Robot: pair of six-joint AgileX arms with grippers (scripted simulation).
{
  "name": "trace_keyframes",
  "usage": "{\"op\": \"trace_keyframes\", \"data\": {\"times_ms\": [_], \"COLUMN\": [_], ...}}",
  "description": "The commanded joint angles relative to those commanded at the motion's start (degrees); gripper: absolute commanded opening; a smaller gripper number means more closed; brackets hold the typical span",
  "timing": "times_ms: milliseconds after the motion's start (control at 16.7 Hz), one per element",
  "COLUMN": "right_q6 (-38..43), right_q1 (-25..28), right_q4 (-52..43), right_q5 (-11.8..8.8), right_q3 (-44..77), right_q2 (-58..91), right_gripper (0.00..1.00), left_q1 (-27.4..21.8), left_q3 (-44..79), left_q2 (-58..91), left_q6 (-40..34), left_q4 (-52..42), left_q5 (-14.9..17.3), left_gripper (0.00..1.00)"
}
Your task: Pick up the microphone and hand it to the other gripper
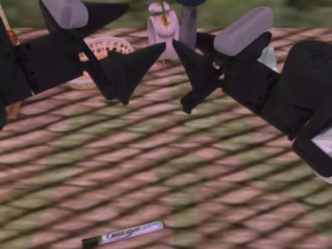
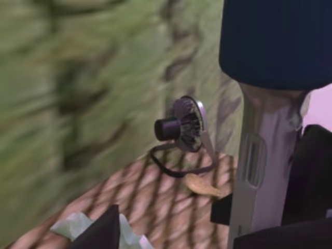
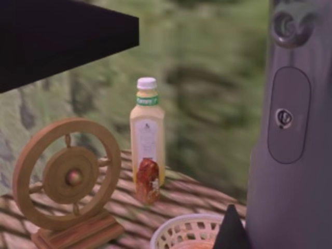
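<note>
The microphone (image 1: 188, 26) stands upright in the air at the top middle, navy head up, and its grey handle (image 2: 259, 171) fills the near side of both wrist views (image 3: 290, 155). My right gripper (image 1: 177, 75) reaches in from the right. Its black fingers (image 2: 311, 171) sit on both sides of the handle's lower part, shut on it. My left gripper (image 1: 144, 73) comes in from the left, open (image 2: 192, 233). The handle lies beyond its fingertips. The handle's lower end is hidden behind the right gripper.
A white marker pen (image 1: 123, 233) with a green cap lies at the front edge. A white basket (image 1: 106, 46) and a pale figurine (image 1: 163, 23) stand at the back. Also at the back are a wooden wheel ornament (image 3: 67, 176), a bottle (image 3: 147, 135) and a small black fan (image 2: 184, 124).
</note>
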Motion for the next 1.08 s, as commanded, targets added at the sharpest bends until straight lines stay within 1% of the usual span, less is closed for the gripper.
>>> {"op": "trace_keyframes", "data": {"times_ms": [420, 540, 720, 1080], "right_q6": [0.00, 0.00, 0.00, 0.00], "right_q1": [0.00, 0.00, 0.00, 0.00], "right_q4": [0.00, 0.00, 0.00, 0.00], "right_q5": [0.00, 0.00, 0.00, 0.00], "right_q3": [0.00, 0.00, 0.00, 0.00], "right_q2": [0.00, 0.00, 0.00, 0.00], "right_gripper": [0.00, 0.00, 0.00, 0.00], "left_q1": [-9.14, -10.27, -10.29, -10.29], "left_q3": [12.45, 13.88, 13.90, 13.90], "left_q2": [15.33, 16.89, 16.92, 16.92], "left_q6": [-0.14, -0.18, -0.18, -0.18], "left_q4": [2.89, 3.17, 3.17, 3.17], "left_q5": [-8.82, -9.93, -9.95, -9.95], "left_gripper": [1.00, 1.00, 1.00, 0.55]}}
